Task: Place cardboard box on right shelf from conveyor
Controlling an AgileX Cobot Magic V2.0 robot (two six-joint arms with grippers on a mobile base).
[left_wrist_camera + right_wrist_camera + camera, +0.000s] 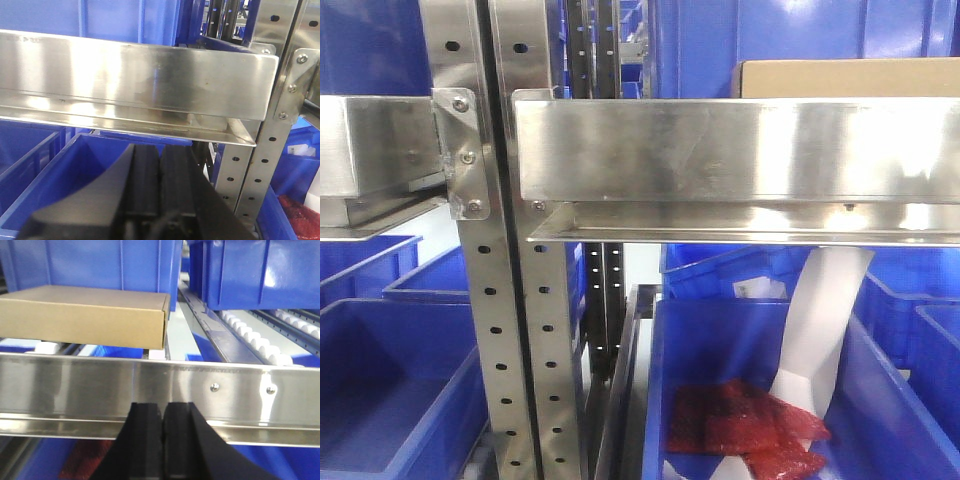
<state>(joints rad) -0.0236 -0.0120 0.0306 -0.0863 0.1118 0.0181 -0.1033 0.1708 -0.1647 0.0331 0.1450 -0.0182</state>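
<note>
The tan cardboard box lies flat behind the tall front lip of the right shelf, apart from both grippers. In the front view only the box's top edge shows above that shelf's lip. My right gripper is shut and empty, just in front of and below the lip, right of the box. My left gripper is shut and empty too, below the left steel shelf and over a blue bin. The conveyor is out of view.
A perforated steel upright separates the two shelves. Blue bins stand behind the box, beside white roller tracks. Below the shelves are more blue bins; one holds red packets and a white paper strip.
</note>
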